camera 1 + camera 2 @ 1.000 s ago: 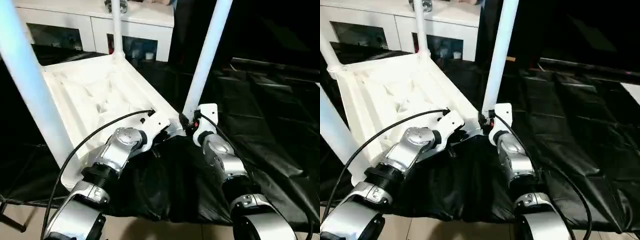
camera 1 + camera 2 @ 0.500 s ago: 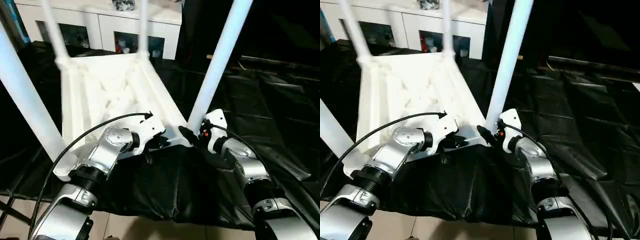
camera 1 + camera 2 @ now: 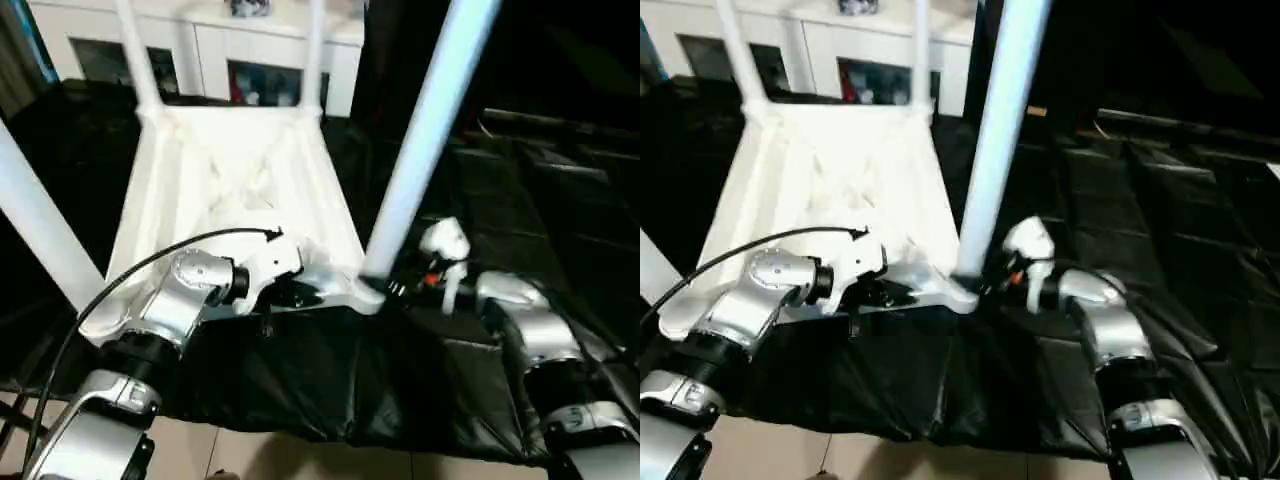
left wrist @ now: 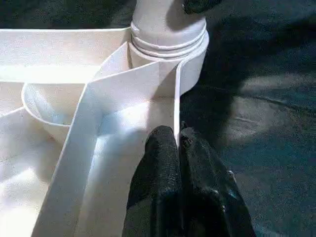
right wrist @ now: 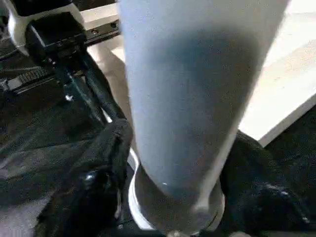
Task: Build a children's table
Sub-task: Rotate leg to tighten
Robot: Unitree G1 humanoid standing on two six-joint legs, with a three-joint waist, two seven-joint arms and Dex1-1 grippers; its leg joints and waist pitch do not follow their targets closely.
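Table (image 3: 240,170) upside down, legs up; left jaws pinch rim, right jaws clasp leg (image 3: 425,130).

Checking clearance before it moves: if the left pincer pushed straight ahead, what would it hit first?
Probably the corner socket holding the near leg; the left pincer pinches the table's rim wall running to it.

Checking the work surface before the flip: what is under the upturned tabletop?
The tabletop lies ribs-up on black sheeting, which spreads out past its edges. What lies directly beneath the tabletop is covered.
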